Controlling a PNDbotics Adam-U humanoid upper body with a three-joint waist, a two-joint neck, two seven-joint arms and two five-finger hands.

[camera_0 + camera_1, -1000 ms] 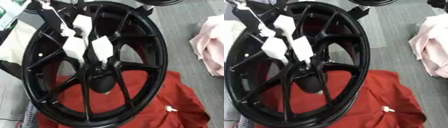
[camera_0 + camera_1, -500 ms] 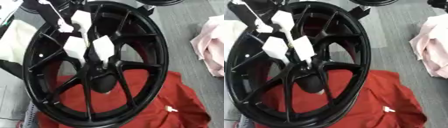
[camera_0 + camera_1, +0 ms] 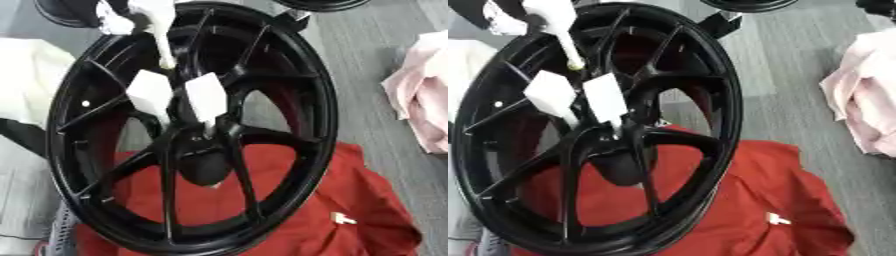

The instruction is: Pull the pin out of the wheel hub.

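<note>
A black spoked wheel hub [image 3: 289,130] is seen resting on a red cloth [image 3: 350,200], a pink cloth [image 3: 868,100] lying well apart at the right. White blocks are set against the spokes just above the hub centre, where the pin cannot be made out. Whether the fingers of the left hand are clenched on anything cannot be told.

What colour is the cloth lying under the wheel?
Red cloth, clearest in the left eye view, beneath the black wheel.

Workshop floor — black wheel hub [image 3: 297,115]; grey carpet [image 3: 367,60].
</note>
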